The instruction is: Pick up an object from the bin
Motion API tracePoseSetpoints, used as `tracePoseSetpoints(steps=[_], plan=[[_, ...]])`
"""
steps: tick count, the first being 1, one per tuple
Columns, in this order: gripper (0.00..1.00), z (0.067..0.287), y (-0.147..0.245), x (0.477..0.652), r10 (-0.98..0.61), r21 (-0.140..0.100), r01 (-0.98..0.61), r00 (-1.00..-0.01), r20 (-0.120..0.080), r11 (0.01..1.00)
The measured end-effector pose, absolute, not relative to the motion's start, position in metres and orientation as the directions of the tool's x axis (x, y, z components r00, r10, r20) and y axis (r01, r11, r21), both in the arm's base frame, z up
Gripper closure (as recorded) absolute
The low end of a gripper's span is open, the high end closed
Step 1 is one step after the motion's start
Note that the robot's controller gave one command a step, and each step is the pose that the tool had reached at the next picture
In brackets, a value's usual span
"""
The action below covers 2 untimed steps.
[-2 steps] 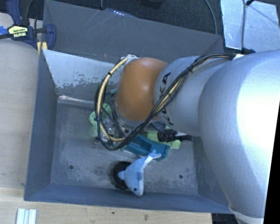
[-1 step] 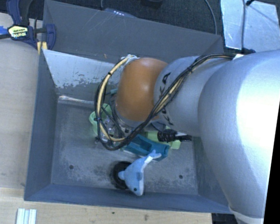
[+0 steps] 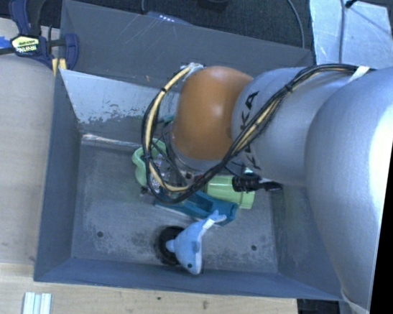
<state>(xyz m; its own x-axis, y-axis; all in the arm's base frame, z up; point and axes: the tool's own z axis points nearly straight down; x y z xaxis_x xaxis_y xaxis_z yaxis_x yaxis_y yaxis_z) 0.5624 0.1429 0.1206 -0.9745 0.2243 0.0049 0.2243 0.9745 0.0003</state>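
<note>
A light green, long thing (image 3: pixel 225 191) lies near the middle of the bin (image 3: pixel 60 177), a little toward the far wall. Its long axis runs left to right across the camera view, almost level. One rounded end comes out on the left under the robot's wrist and the other end reaches out on the right. The middle part is hidden by the robot, so I cannot tell what kind of thing it is.

Just in front of it, touching or nearly touching, lies a blue flat piece (image 3: pixel 212 210), a little tilted. Nearer to the front wall is a pale blue and white soft toy (image 3: pixel 191 246) that looks like a fish or a shark. Its long axis goes diagonally, with the thin end up toward the blue piece and the thick end near the front wall. It lies partly over a black round thing (image 3: pixel 167 243).

The arm (image 3: pixel 331 128) comes in from the right, thick and grey, and bends downward into the bin. Its wrist carries an orange cover (image 3: pixel 203 110), and yellow and black cables (image 3: pixel 154 114) loop around this cover on the left side.

The end effector (image 3: pixel 165 187) is low in the bin, directly over the left half of the green thing, and seems to be at its level. It is mostly hidden under the orange cover, so I cannot tell whether it is apart or together, or whether it grips anything.
</note>
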Motion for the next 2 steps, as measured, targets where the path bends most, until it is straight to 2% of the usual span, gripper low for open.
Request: tracePoseSetpoints(steps=[1,2], plan=[[1.0,0.161,0.141,0.563,0.215,0.006,0.215,-0.977,-0.008,0.977],[1.0,0.207,0.136,0.557,0.214,0.0,0.214,-0.977,0.006,0.977]])
